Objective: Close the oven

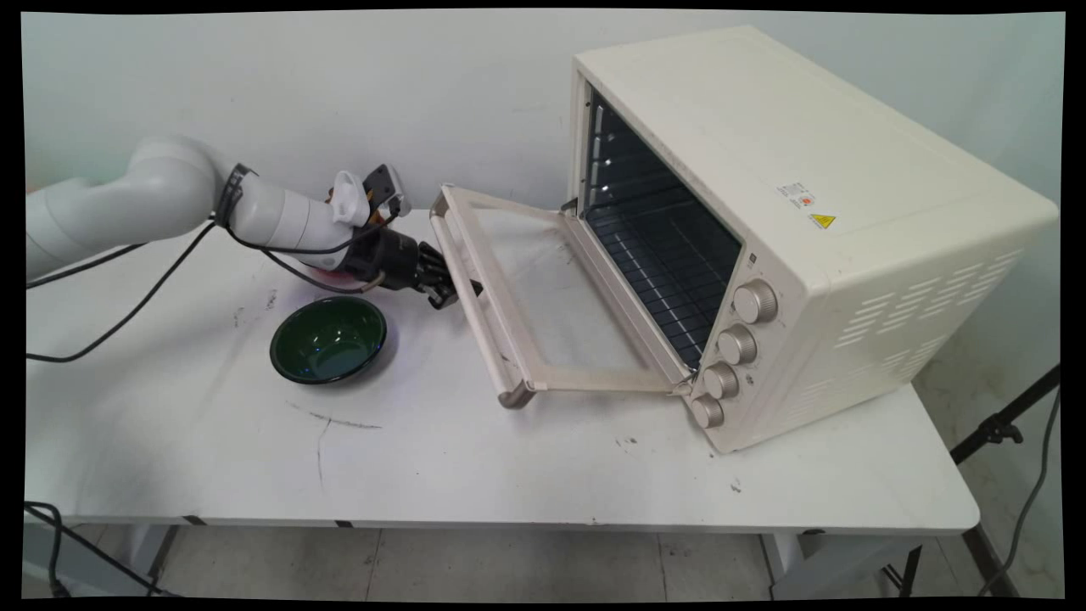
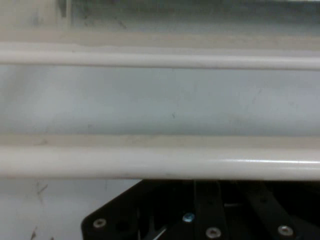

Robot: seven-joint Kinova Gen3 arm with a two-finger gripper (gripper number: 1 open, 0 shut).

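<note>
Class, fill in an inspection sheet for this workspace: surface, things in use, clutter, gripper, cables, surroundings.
Surface: white table, scuffed and marked.
Things in use: cream toaster oven, door hanging open; door handle a pale bar.
Clutter: green bowl near the gripper.
Gripper: gripper at the door handle; fingers shut.
Cables: black cables hanging from the arm.
Surroundings: plain wall; black stand at right.
</note>
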